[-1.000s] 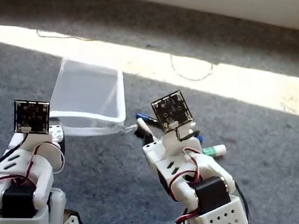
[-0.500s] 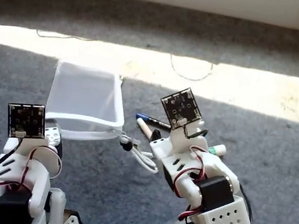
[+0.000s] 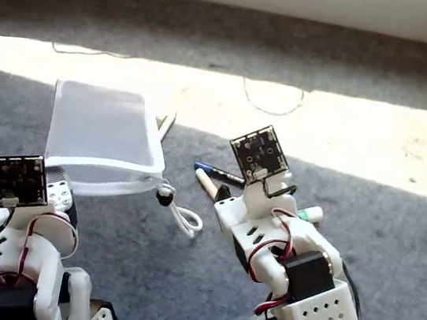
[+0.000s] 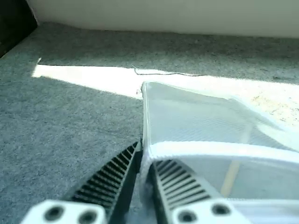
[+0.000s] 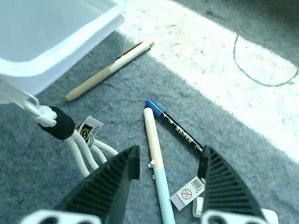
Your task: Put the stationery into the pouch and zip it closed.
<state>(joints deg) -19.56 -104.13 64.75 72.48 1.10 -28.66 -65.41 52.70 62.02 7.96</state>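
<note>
The translucent white pouch (image 3: 103,138) is held up off the grey carpet, far left. My left gripper (image 4: 145,157) is shut on its near rim. A beige pen (image 3: 164,124) lies by the pouch's right side. A white pen (image 5: 156,157) and a blue-capped pen (image 5: 175,127) lie between and just beyond my right gripper's (image 5: 169,156) open fingers, which hold nothing. A green-and-white marker (image 3: 307,214) lies right of that arm. The pouch's white cord with black toggle (image 5: 61,123) trails loose on the carpet.
A thin wire (image 3: 271,107) curls on the sunlit strip of carpet beyond the pens. A paper tag (image 5: 89,129) hangs on the cord. A labelled pen end (image 5: 188,195) lies close under the right gripper. Bare carpet stretches to the right.
The left arm has moved the pouch leftward, uncovering the beige pen. The right gripper has drawn back from the pouch's cord, which now lies loose.
</note>
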